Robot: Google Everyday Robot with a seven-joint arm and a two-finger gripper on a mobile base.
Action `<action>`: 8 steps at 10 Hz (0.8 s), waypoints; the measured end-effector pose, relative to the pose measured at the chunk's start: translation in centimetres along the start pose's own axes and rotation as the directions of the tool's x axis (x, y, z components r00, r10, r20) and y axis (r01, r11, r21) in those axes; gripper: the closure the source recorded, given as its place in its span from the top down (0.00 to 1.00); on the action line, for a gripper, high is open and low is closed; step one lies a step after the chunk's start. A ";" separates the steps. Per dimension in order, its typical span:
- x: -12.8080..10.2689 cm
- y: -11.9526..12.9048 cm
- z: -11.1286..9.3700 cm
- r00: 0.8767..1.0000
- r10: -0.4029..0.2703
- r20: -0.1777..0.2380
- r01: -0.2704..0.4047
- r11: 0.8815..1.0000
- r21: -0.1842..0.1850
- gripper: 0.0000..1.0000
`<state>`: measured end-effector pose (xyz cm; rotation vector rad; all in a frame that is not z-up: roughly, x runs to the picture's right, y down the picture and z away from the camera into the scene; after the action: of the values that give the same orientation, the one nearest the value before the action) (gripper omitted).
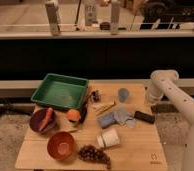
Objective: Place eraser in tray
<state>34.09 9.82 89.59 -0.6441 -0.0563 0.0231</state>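
The eraser (pixel 144 116) is a black oblong block lying flat on the right side of the wooden table (pixel 140 150). The green tray (pixel 60 90) stands at the table's back left and looks empty. My white arm (pixel 162 82) rises from the lower right and bends over the table's right edge, above and behind the eraser. The arm's end (pixel 151 97) points down beside the table edge. My gripper does not show beyond it. Nothing touches the eraser.
A blue-grey cup (pixel 123 94) stands behind the eraser, a grey cloth (pixel 115 118) lies to its left. A tipped white cup (pixel 107 139), grapes (pixel 94 154), an orange bowl (pixel 61 145), a purple bowl with a carrot (pixel 42 120) and an orange fruit (pixel 73 115) fill the front left.
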 end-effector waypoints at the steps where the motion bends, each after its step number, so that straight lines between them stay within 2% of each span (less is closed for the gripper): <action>1: 0.0 0.5 0.0 1.000 0.009 0.004 -0.009 1.000 -0.014 0.80; 6: 0.0 2.3 0.1 0.999 0.038 0.025 -0.037 0.998 -0.053 0.80; 8: 0.1 2.9 1.2 0.999 0.043 0.018 -0.042 0.997 -0.064 0.80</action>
<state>34.11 12.88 88.84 -0.7085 -0.0625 0.0689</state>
